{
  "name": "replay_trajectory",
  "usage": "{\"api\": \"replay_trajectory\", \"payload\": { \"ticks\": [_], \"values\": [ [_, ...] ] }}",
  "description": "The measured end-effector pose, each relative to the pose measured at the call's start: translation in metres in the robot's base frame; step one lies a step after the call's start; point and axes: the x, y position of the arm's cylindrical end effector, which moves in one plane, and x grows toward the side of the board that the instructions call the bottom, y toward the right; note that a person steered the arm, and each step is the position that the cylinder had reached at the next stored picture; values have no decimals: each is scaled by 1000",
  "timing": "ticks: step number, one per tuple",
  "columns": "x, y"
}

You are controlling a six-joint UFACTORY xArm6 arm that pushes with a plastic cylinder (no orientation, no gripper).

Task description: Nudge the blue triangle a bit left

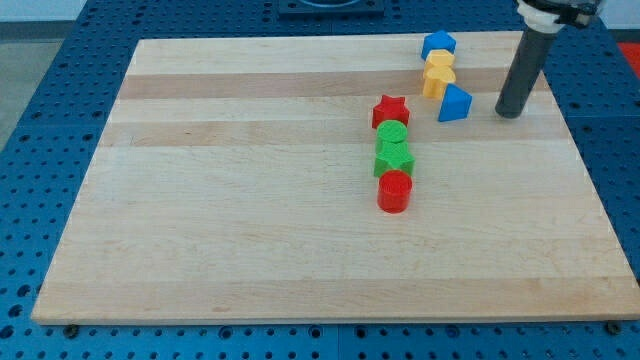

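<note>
The blue triangle (454, 104) lies on the wooden board (250, 220) near the view's top right. My tip (510, 112) rests on the board just right of the triangle, a small gap apart. Above the triangle stand two yellow blocks, one (436, 82) touching it and one (440, 64) behind that, and a blue pentagon-like block (438, 45) at the top of that column.
A red star (391, 111), a green round block (392, 134), a green star-like block (394, 158) and a red cylinder (395, 190) form a column left of the triangle. The board's right edge is close to my tip.
</note>
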Motion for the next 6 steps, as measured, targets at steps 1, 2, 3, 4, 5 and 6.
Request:
{"api": "replay_trajectory", "payload": {
  "ticks": [1,2,3,4,5,6],
  "values": [
    [-2,-2],
    [-2,-15],
    [-2,-22],
    [-2,-23],
    [-2,-26],
    [-2,-26]
  ]
}}
